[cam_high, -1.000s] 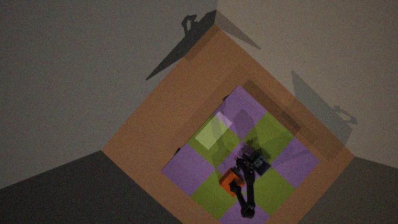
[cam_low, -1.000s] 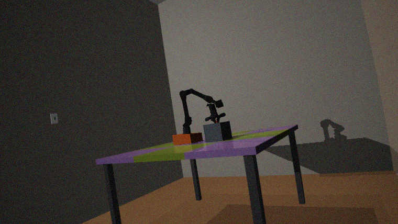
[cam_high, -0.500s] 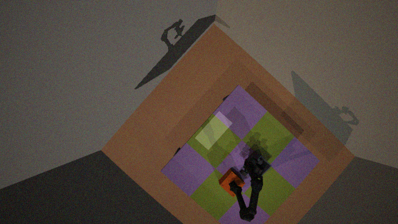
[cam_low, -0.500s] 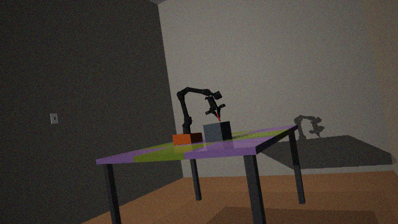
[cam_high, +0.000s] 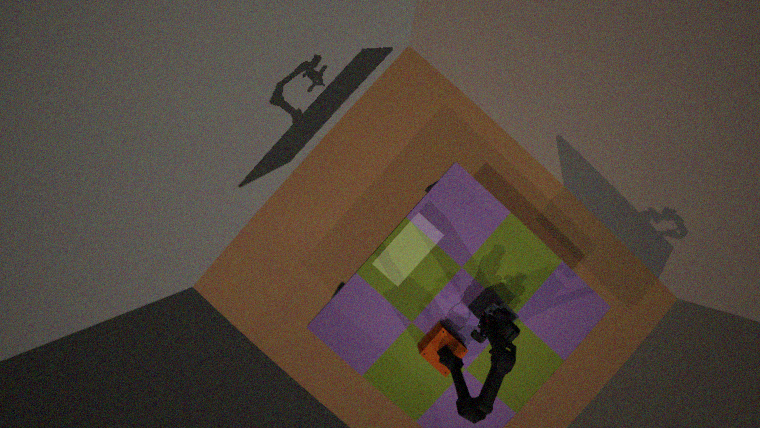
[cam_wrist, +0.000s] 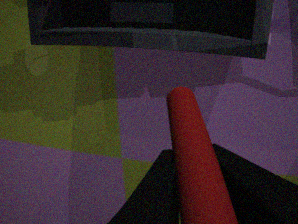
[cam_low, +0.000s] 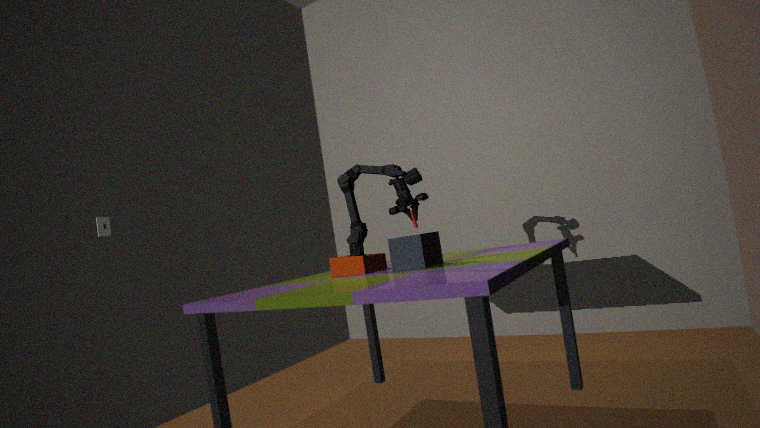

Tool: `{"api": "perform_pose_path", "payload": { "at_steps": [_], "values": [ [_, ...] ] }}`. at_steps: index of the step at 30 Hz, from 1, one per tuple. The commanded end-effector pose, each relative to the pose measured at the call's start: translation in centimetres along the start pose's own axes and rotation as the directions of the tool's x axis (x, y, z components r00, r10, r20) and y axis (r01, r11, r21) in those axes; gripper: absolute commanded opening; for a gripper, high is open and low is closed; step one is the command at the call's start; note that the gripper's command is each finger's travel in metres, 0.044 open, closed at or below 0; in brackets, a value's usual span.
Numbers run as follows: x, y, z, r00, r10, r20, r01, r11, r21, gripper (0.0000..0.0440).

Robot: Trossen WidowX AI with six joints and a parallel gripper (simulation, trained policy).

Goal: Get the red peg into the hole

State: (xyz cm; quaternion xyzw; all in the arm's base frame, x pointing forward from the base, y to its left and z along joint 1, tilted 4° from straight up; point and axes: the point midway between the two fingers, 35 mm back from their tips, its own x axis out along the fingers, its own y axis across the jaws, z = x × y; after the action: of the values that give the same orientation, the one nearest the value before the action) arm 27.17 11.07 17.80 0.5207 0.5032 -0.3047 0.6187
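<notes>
the tool (cam_high: 480,334) (cam_low: 414,216) (cam_wrist: 189,156) is closed on the red peg (cam_low: 414,218) (cam_wrist: 192,150), which leans, free end jutting out, above the worktop (cam_high: 473,196) (cam_low: 436,285) (cam_wrist: 145,130). the open box (cam_low: 405,254) (cam_wrist: 150,44) lies ahead in the wrist view. best to bring the peg over the opening, straighten it upright, then lower it slowly, clear of the walls; the hole isn't discernible.

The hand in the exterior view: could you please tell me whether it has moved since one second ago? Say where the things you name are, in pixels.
Yes, the hand (cam_high: 477,335) (cam_low: 414,219) (cam_wrist: 189,156) has risen: it was close above the grey box (cam_low: 405,253), and now there is a clear gap.
</notes>
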Motion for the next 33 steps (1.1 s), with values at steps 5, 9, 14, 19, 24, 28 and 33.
{"api": "perform_pose_path", "payload": {
  "at_steps": [5,9,14,19,24,28,33],
  "values": [
    [0.3,0.1,2.7,0.998,-0.039,0.040,0.038,0.999,0.024,0.0000],
    [0.6,0.2,3.9,0.997,-0.061,0.050,0.059,0.998,0.036,0.0000],
    [1.0,0.3,5.2,0.995,-0.088,0.056,0.085,0.995,0.048,0.0000],
    [1.6,0.3,6.4,0.992,-0.114,0.055,0.111,0.992,0.054,0.0000],
    [2.4,0.3,7.5,0.989,-0.139,0.051,0.136,0.989,0.057,0.0000],
    [3.3,0.2,8.3,0.986,-0.157,0.049,0.154,0.986,0.058,0.0000],
    [4.7,0.1,9.1,0.983,-0.178,0.039,0.176,0.983,0.057,0.0000]
  ]
}}
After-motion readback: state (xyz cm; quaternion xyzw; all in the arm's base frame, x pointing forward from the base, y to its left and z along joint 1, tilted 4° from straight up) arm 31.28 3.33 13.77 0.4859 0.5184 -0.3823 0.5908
